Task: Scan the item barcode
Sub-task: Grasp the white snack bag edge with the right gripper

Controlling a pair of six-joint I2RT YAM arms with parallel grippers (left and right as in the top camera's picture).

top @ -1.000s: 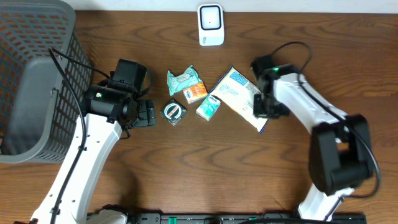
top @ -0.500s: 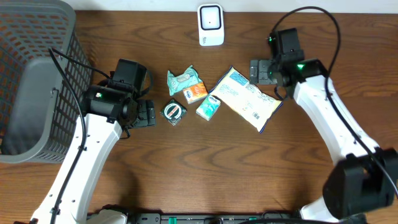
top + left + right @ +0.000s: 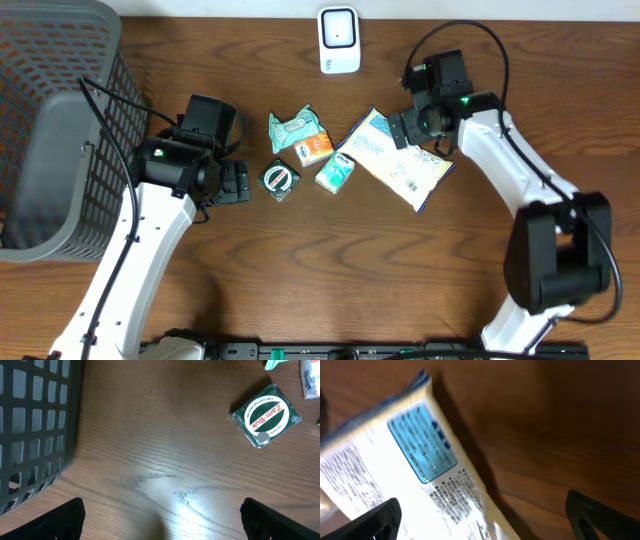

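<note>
The packet lies flat on the worktop, at 5 o'clock from the white scanner, its long side running from 10 to 4 o'clock. It's a white pouch with blue edging, a blue panel and blocks of small dark print, too blurred up close to read. The right gripper hangs over its 12 o'clock edge, fingers spread wide, holding nothing. The left gripper is spread wide too, at 9 o'clock from a green Zam-Buk tin.

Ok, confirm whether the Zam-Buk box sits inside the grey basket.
No, the Zam-Buk box lies on the wooden table, well apart from the basket.
</note>
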